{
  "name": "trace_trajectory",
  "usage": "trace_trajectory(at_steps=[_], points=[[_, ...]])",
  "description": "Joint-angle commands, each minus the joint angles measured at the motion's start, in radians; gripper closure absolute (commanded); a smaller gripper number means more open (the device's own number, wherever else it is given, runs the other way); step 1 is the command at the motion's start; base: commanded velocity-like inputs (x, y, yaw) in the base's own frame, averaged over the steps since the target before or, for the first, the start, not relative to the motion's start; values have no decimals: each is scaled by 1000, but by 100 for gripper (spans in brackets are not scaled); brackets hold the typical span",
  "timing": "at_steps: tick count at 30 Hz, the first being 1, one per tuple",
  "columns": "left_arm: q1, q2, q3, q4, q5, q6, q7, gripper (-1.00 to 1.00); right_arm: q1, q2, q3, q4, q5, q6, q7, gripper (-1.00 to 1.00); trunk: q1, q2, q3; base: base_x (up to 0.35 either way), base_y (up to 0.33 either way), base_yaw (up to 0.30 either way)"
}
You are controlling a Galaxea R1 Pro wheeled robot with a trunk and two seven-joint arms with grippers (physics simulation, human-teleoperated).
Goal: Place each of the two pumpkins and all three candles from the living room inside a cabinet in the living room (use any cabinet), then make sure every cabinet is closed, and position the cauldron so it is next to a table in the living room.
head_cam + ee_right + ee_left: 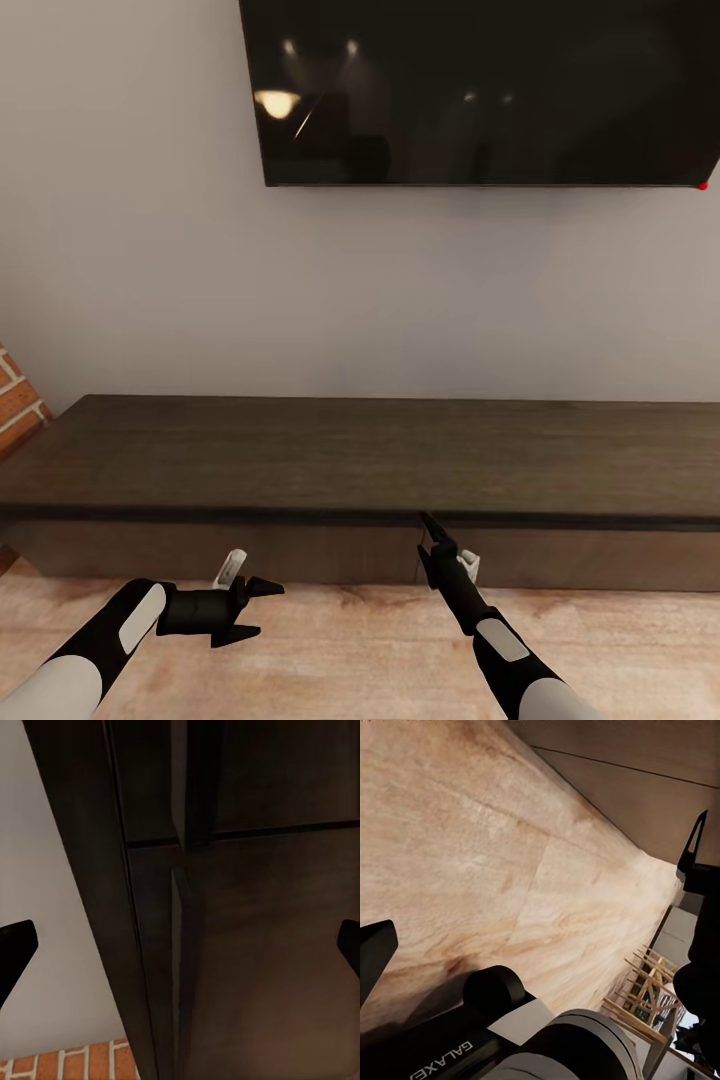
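Right gripper, fingers spread and empty, nears the cabinet front; hook 1 drawer edge squarely. Left gripper idles, spread and empty.

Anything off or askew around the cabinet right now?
Nothing stands out. The cabinet sits flush to the wall, drawer fronts shut. The right hand reaches to the seam under the top edge; the left hand hovers open over the floor.

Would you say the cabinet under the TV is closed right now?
It looks closed: the cabinet fronts sit flush under its top edge, with no pale drawer interior showing. The right gripper is at the seam between fronts.
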Motion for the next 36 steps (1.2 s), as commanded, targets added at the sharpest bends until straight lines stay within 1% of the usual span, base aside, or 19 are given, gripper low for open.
trace_trajectory(at_steps=[1, 25, 36], points=[[0, 0, 0, 0, 0, 0, 0, -100, 0, 0, 0, 0, 0, 0, 0, -100, 0, 0, 0, 55, 0, 0], [0, 0, 0, 0, 0, 0, 0, -100, 0, -1, 1, 0, 5, 3, -7, -100, 0, 0, 0, 15, 0, 0], [0, 0, 0, 0, 0, 0, 0, -100, 0, -1, 1, 0, 6, 3, -7, -100, 0, 0, 0, 60, 0, 0]])
